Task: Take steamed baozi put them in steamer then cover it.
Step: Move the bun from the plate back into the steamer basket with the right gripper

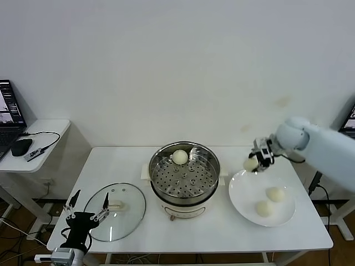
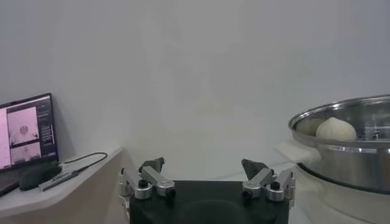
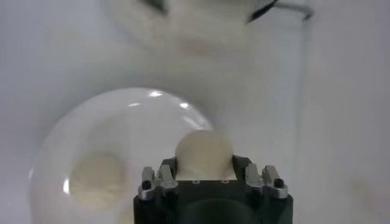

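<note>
Right hand (image 1: 252,164) clamped on one bun (image 3: 203,154), raised just right of the steamer (image 1: 184,180), above the plate's (image 1: 244,199) edge. One bun inside steamer. Left hand (image 1: 87,205) spread apart, left of steamer, by lid (image 1: 115,211).

The steamer (image 1: 184,180) sits mid-table, the cover (image 1: 115,204) left, a plate (image 1: 244,202) with two baozi (image 1: 275,194) right.

White table (image 1: 222,233) carries three things — steamer (image 1: 184,176), cover (image 1: 115,211), plate (image 1: 244,204).
</note>
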Action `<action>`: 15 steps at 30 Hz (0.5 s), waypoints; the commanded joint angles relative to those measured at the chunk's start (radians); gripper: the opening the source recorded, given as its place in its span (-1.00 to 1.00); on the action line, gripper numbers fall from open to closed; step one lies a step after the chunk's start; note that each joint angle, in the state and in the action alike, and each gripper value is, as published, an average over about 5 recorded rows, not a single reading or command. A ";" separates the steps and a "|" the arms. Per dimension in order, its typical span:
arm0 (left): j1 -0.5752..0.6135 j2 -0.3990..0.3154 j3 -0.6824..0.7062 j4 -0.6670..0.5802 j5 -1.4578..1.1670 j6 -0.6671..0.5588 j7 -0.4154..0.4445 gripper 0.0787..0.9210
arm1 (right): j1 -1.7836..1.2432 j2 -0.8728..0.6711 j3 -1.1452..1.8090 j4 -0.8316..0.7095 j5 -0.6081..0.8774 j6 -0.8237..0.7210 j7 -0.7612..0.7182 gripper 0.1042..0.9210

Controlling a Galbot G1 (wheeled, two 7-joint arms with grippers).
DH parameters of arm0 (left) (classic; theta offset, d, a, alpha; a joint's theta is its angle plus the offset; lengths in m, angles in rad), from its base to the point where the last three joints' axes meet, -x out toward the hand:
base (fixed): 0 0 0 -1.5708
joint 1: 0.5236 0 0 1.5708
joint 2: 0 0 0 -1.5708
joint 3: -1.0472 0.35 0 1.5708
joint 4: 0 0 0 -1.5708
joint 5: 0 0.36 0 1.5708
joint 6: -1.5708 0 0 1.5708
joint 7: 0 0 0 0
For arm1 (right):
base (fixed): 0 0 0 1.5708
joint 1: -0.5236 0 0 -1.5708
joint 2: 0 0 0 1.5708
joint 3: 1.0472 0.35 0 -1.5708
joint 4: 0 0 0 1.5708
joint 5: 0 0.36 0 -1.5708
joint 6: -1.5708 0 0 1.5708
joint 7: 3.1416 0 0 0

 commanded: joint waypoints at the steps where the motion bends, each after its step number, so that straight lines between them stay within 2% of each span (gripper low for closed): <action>1: -0.002 0.003 -0.001 -0.003 -0.002 0.000 0.000 0.77 | 0.329 0.079 -0.147 0.112 0.211 -0.063 0.019 0.18; 7: 0.000 0.003 -0.010 -0.006 -0.006 0.000 0.001 0.77 | 0.275 0.255 -0.153 0.138 0.339 -0.165 0.101 0.18; 15: 0.005 -0.006 -0.022 -0.017 -0.007 0.001 0.000 0.77 | 0.137 0.487 -0.146 0.035 0.394 -0.254 0.182 0.18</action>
